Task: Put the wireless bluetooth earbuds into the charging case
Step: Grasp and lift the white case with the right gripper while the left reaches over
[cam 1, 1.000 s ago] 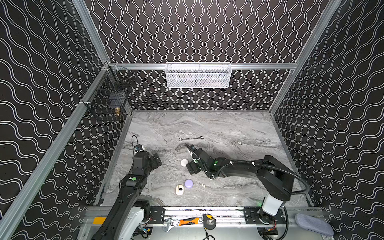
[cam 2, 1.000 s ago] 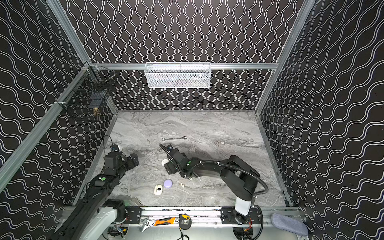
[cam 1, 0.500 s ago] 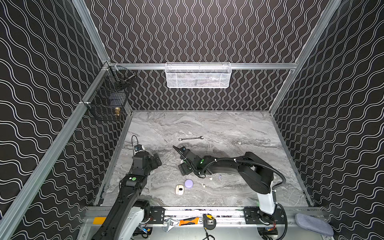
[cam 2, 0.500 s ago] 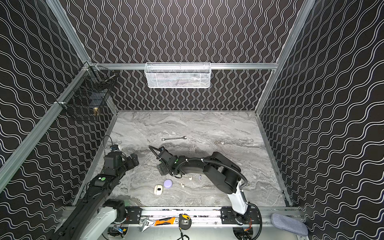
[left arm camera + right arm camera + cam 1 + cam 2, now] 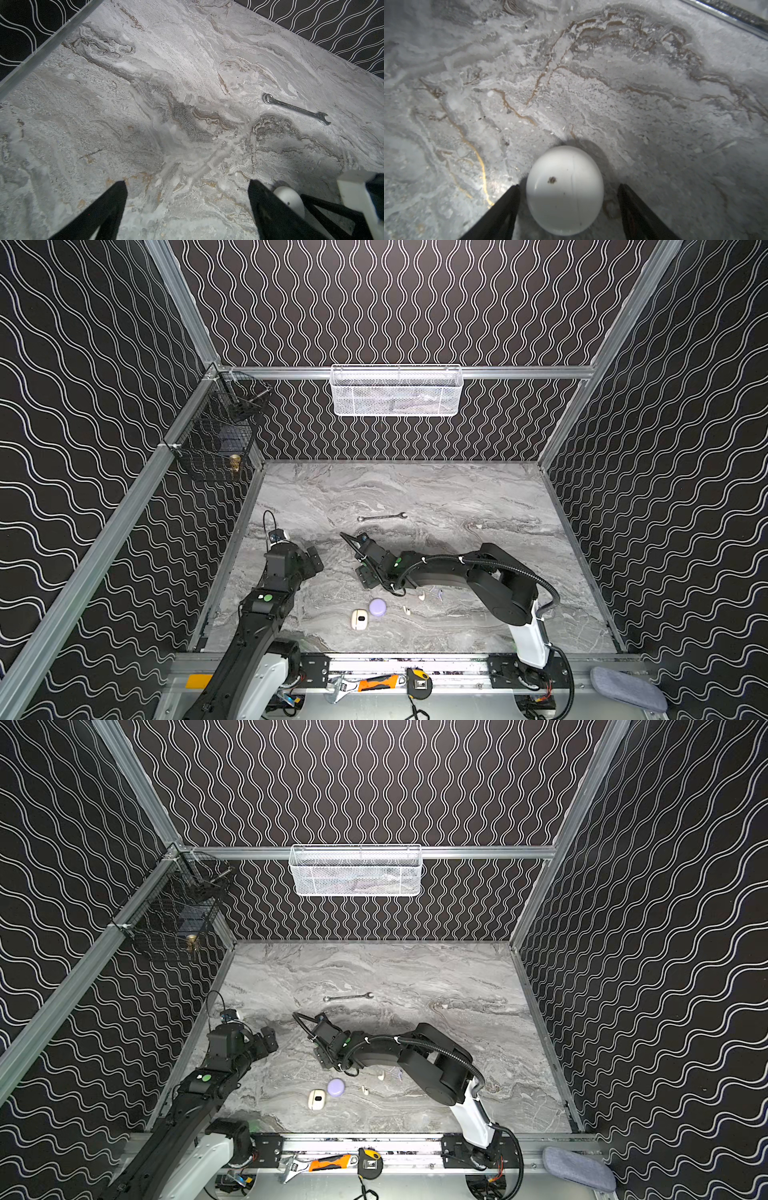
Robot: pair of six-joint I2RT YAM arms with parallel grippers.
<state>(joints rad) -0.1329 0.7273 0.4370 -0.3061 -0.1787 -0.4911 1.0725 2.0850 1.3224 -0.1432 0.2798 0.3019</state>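
- Between the parted jaws of the right gripper (image 5: 569,187): a white egg-shaped plastic charging case (image 5: 564,191), lying on the grey marble tabletop (image 5: 591,93), with a gap at one finger, not clamped.
- Back from those jaws, beside the forearm: white stemmed earbud (image 5: 422,595), lavender earbud (image 5: 436,592) and cream earbud (image 5: 406,610), all loose.
- Near the same jaws: round lavender case (image 5: 377,607) and cream case (image 5: 359,619).
- Left gripper (image 5: 187,185): jaws wide apart, holding nothing.
- Well ahead of them: slim steel wrench (image 5: 295,109).

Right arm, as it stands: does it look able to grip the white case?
Likely yes: the white case sits between the open fingers of the right gripper, small gaps either side, nothing blocking.
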